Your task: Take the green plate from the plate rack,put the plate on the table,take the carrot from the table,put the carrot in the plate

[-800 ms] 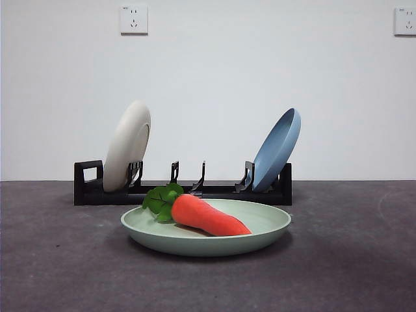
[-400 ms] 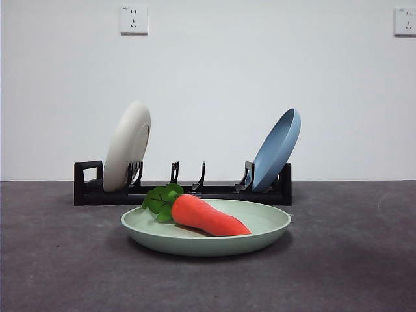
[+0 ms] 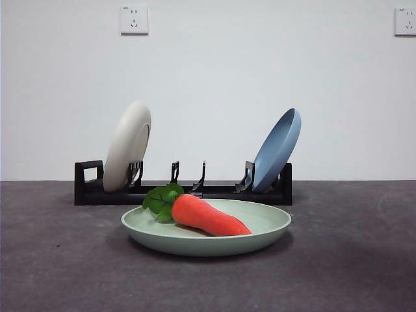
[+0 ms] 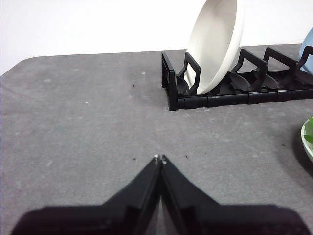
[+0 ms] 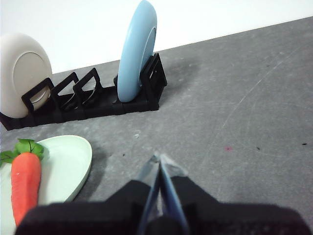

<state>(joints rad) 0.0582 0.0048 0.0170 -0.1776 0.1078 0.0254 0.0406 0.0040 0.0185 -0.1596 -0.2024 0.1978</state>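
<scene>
The green plate lies flat on the table in front of the plate rack. The carrot lies in the plate, leaves toward the left. The right wrist view shows the plate and the carrot off to one side of my right gripper, which is shut and empty over bare table. My left gripper is shut and empty over bare table, apart from the rack; only the plate's rim shows there. Neither gripper shows in the front view.
A cream-white plate stands in the rack's left end and a blue plate leans in its right end. Both also show in the wrist views, the white plate and the blue plate. A white wall stands behind.
</scene>
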